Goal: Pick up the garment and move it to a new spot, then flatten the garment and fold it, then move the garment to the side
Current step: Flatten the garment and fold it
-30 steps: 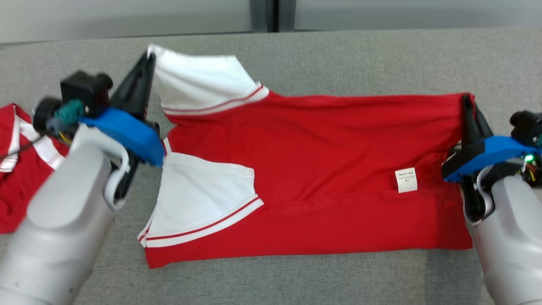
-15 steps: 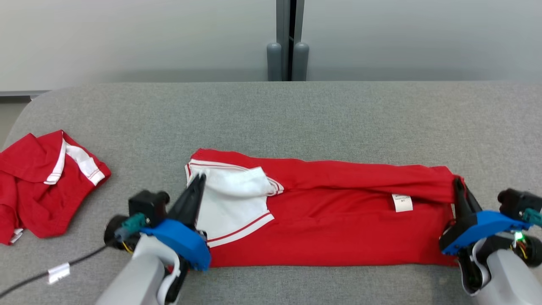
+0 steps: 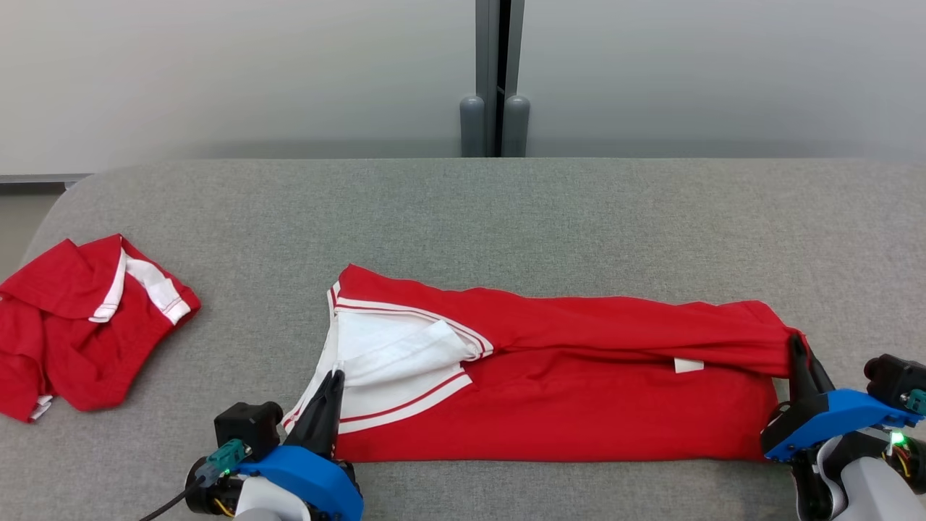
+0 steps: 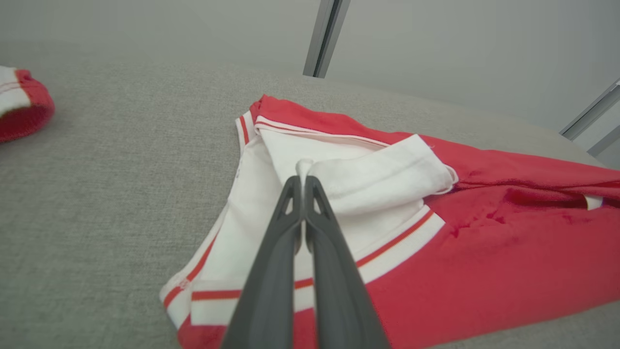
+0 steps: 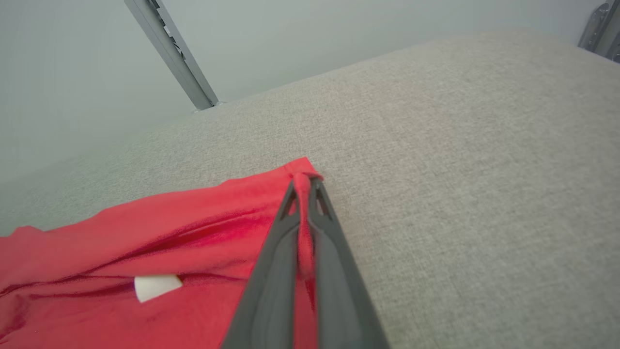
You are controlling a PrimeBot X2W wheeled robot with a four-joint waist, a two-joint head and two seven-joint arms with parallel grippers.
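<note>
On table point(image 3: 506, 210): garment point(image 3: 579, 391) ctr, 2nd garment point(image 3: 72, 325) well to left.

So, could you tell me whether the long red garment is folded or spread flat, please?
Folded: the garment lies doubled lengthwise, its upper layer's edge overlapping the white label.

My left gripper point(image 3: 335, 378), two long dark plastic fingers, stands at the lower left of the head view and points up, a little to the right. Its fingers are pressed together on a white fold of the red-and-white cloth garment point(image 3: 579, 394). Just behind it is my blue left wrist shell point(image 3: 304, 474). My right gripper point(image 3: 797, 347) is at the lower right and leans slightly left. It is closed on a red corner of the same garment. My blue right wrist shell point(image 3: 832, 423) and pale grey right forearm point(image 3: 868, 496) come below it.
</note>
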